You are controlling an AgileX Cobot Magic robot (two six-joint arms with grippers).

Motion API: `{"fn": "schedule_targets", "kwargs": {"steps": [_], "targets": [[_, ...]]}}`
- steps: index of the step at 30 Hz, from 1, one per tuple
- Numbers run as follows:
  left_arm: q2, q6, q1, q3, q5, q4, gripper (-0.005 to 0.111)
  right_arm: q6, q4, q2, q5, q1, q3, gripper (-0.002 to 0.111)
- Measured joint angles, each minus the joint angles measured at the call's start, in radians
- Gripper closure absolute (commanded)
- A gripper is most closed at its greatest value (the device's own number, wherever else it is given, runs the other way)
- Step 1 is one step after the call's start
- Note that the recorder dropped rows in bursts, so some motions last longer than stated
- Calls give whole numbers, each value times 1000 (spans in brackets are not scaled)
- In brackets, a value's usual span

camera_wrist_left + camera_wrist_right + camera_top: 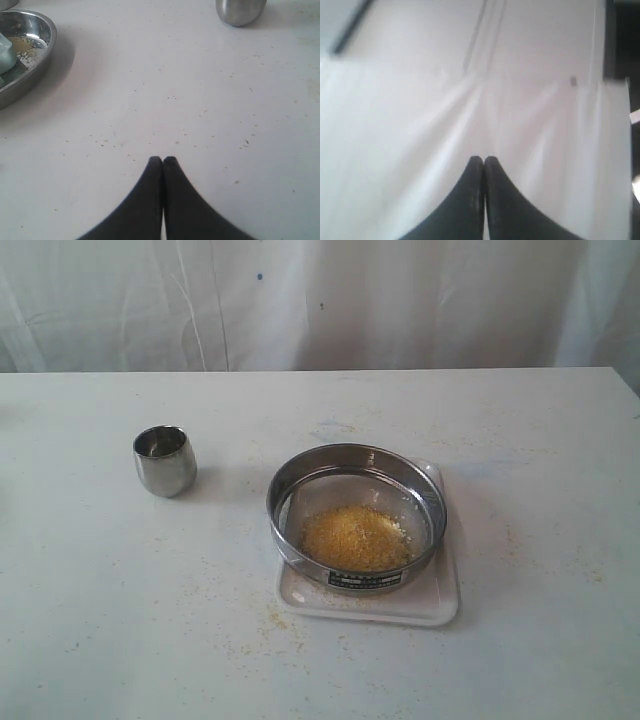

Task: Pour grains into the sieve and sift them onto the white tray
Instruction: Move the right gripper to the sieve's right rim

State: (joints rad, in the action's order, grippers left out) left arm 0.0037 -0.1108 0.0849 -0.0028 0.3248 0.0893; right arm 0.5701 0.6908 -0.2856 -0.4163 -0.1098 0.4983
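Since the golden-yellow sandy grains (355,538) sat heaped on the mesh of the wide round steel sieve (305,562), I'd say the pouring was done and sifting was next. The sieve rested on the flat white rectangular tray (440,605), right of centre on the white tabletop (520,440), with its dark label plate facing the exterior camera.

So it all came down to who was closer. Neither arm showed in the exterior view. The left pincer (163,160) was pressed together, holding nothing, low over bare tabletop. The small rounded steel cup (241,11) stood ahead of it, with a shallow steel dish (35,55) off to one side; no sieve in its view. The right pincer (483,160) was also pressed together and empty, aimed at the white curtain (470,50), not the tabletop.

The sieve lay on the right arm's side, well apart from the cup, so my guess was the right arm. Being round, it had no long axis to line up with.
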Motion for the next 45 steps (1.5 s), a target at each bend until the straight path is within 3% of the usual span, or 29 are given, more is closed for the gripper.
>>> {"fn": "schedule_targets", "kwargs": {"steps": [1,4,5,8,10,13,15,20,28,31,37,45], "targets": [[0,0,0,0,0,2,107,-22,65,-199,131,0,1,108],[0,0,0,0,0,4,107,-22,91,-621,195,0,22,108],[0,0,0,0,0,4,107,44,67,-834,300,0,59,108],[0,0,1,0,0,4,107,101,-63,-1198,810,0,206,108],[0,0,1,0,0,4,107,-83,-252,-1337,1013,0,303,108],[0,0,1,0,0,4,107,-570,-691,-1374,1152,0,428,108],[0,0,1,0,0,4,107,-734,-873,-1374,1229,0,516,108],[0,0,1,0,0,4,107,-837,-1010,-1383,1309,21,704,108],[0,4,1,0,0,4,107,-892,-1034,-1551,1326,168,869,106],[0,4,1,0,0,4,107,-916,-1070,-1606,1315,210,902,95],[0,4,1,0,2,6,107,-990,-1119,-1661,1249,256,922,62],[0,4,1,0,2,6,107,-999,-1165,-1715,1219,260,922,61]]}}
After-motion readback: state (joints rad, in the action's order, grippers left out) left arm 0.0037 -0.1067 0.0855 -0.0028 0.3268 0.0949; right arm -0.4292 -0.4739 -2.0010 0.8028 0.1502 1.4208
